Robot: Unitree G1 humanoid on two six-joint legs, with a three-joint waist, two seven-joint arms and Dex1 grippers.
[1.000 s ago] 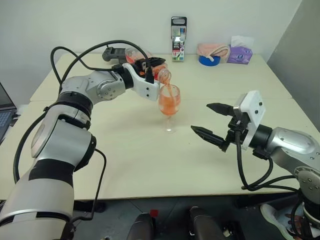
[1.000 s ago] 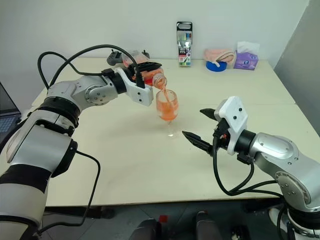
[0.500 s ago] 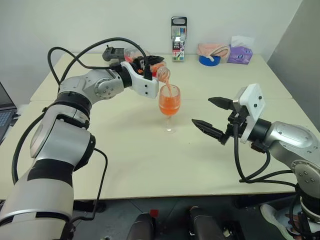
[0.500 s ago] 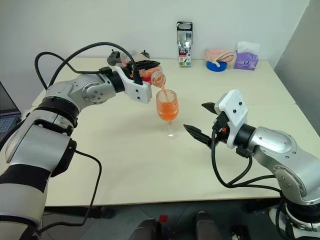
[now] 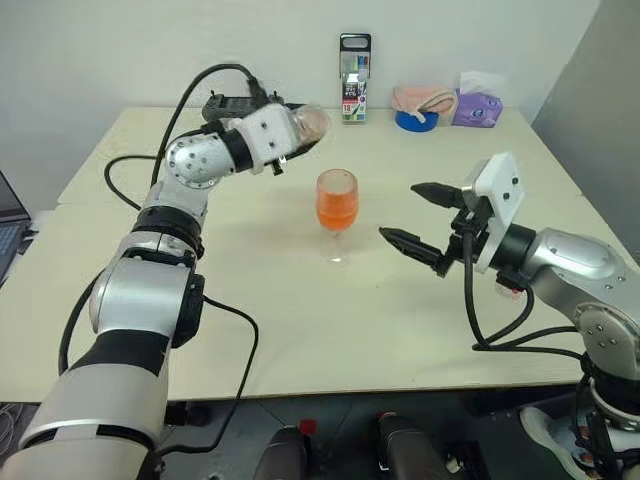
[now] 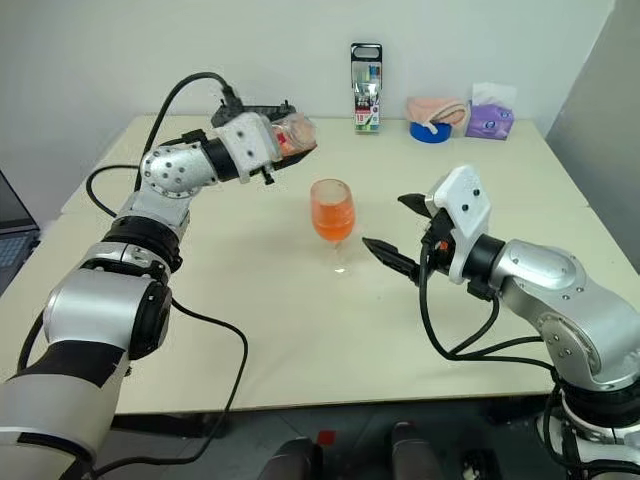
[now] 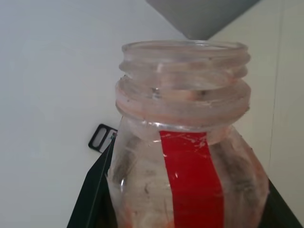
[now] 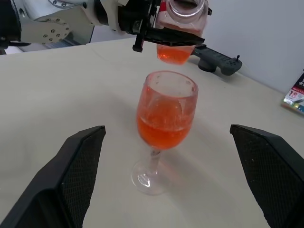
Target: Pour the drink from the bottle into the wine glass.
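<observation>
Left hand point(image 6: 262, 148) is clamped tight round the bottle point(image 6: 293, 134), which sits tipped back to roughly level, up in the air off to the left of and behind the wine glass point(image 5: 337, 213), not over it. It still has a fair amount of the drink point(image 8: 173, 53) pooled in its low side, so it should have some weight. The body is thin clear plastic and probably squashy, with wet streaks inside and around the open neck, so a grip on the squarish body, where it's held now, seems the sensible spot.

Wine glass stands upright mid-table point(image 5: 260, 300), bowl around half full of orange-red liquid. That's the touchy one: thin stem, top-heavy with the liquid, likely to tip or slosh from a small nudge. If it needs taking, the stem low down or the bowl, and gently.

Right hand point(image 5: 424, 215) hangs just to the right of the glass with its fingers spread wide, nothing in them, pointing at it but apart from it.

Along the back edge: a black controller point(image 5: 228, 103) behind the left arm, a tall marker pack point(image 5: 354, 64), blue tape roll point(image 5: 415, 120), a pink cloth point(image 5: 425, 97), purple tissue pack point(image 5: 476, 106). All well apart from the glass, nothing really blocking either hand.
</observation>
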